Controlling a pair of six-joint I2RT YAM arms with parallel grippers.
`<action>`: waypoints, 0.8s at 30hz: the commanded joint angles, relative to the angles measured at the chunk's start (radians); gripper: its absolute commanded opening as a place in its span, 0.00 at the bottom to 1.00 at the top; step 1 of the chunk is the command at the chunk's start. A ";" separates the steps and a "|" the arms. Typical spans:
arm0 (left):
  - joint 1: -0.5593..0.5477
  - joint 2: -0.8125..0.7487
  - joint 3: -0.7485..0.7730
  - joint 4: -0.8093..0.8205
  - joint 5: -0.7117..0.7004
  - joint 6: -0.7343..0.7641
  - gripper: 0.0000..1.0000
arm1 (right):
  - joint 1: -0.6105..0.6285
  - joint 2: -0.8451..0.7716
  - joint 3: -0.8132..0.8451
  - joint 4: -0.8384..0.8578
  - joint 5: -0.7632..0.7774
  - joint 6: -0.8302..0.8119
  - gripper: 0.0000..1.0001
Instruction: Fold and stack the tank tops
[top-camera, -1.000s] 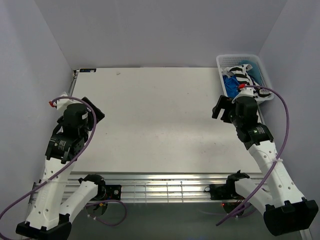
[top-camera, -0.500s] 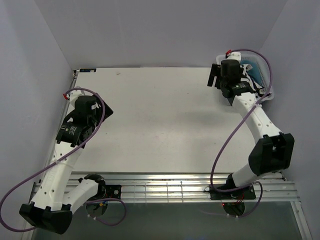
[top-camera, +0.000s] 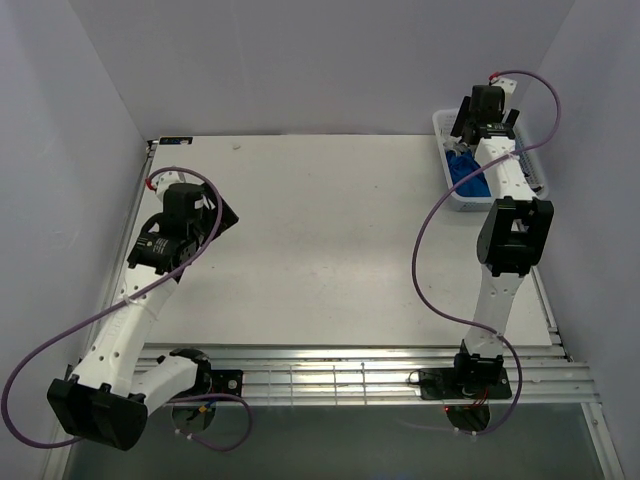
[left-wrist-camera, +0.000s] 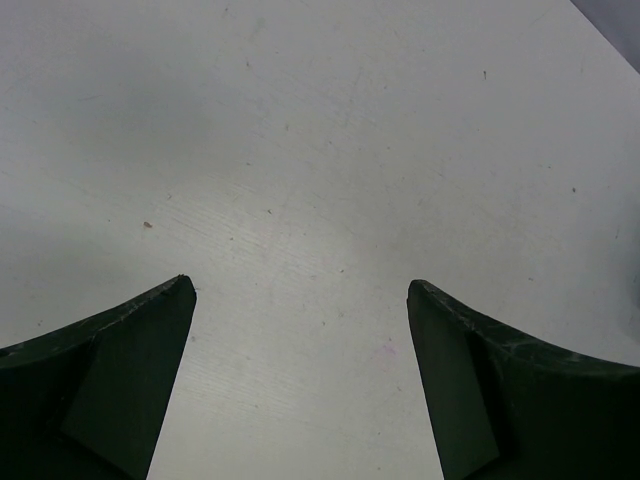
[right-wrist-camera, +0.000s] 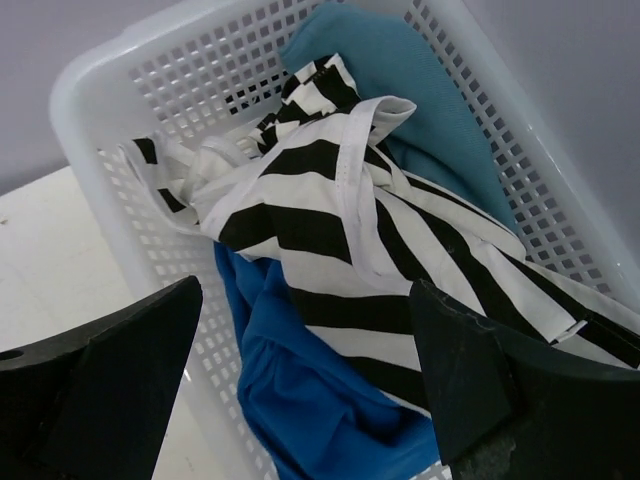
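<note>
Three tank tops lie crumpled in the white mesh basket (right-wrist-camera: 110, 90). The black-and-white striped top (right-wrist-camera: 350, 230) lies on top. The royal blue top (right-wrist-camera: 300, 400) is under it at the near side, also seen in the top view (top-camera: 465, 172). The teal-blue top (right-wrist-camera: 420, 110) lies at the far side. My right gripper (right-wrist-camera: 305, 300) is open and empty, hovering above the basket over the striped and blue tops; it shows in the top view (top-camera: 484, 112). My left gripper (left-wrist-camera: 300, 290) is open and empty over bare table, at the left in the top view (top-camera: 215, 215).
The basket (top-camera: 445, 150) stands at the table's far right corner, close to the right and back walls. The white table (top-camera: 320, 240) spreads between the arms. The left wall runs close beside the left arm.
My right arm has stretched far back and right, from the table's right side to above the basket. My left arm has moved down and slightly right over the table.
</note>
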 joint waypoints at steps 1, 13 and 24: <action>0.002 0.011 0.002 0.041 0.027 0.016 0.98 | 0.009 0.009 0.048 0.101 0.024 -0.057 0.90; 0.002 0.051 0.010 0.052 0.033 0.035 0.98 | -0.077 0.193 0.191 0.111 -0.134 0.018 0.90; 0.002 0.066 0.005 0.054 0.030 0.030 0.98 | -0.085 0.230 0.157 0.140 -0.145 -0.027 0.88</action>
